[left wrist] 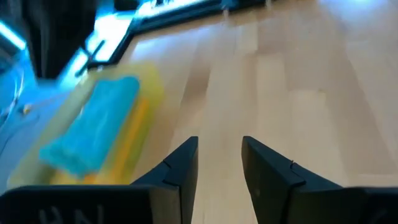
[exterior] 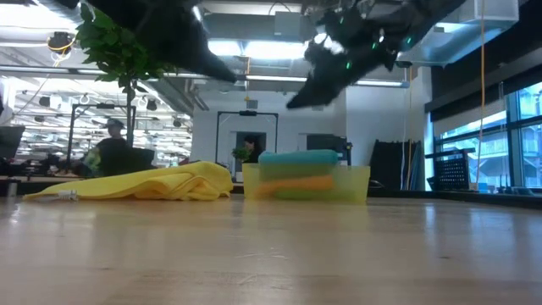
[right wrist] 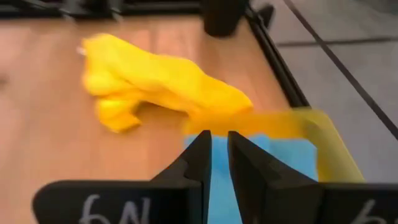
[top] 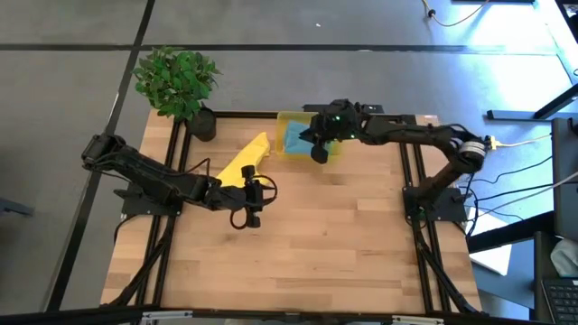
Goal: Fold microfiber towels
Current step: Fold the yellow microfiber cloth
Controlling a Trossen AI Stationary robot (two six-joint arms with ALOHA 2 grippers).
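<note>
Inside the translucent yellow bin (top: 291, 120) at the table's far edge, only the top of the stack shows from above: a teal-blue towel (top: 295, 142), partly covered by the right gripper (top: 319, 155) hanging over the bin's near-right corner. From table height an orange towel (exterior: 296, 184) shows under the teal-blue one through the bin wall; whether more lies beneath cannot be made out. So three towels can be counted: one teal-blue, one orange, and one yellow towel (top: 244, 162) lying crumpled on the wooden table (top: 343, 244) just left of the bin, touching or nearly touching it. The right gripper's fingers (right wrist: 198, 163) stand slightly apart with a narrow gap, empty above the blue cloth. The left gripper (top: 253, 221) hovers over bare wood near the yellow towel's near end, its fingers (left wrist: 180, 168) spread part-way and holding nothing. One potted plant (top: 178, 83) stands at the far-left corner. Blurred people sit in the room beyond.
</note>
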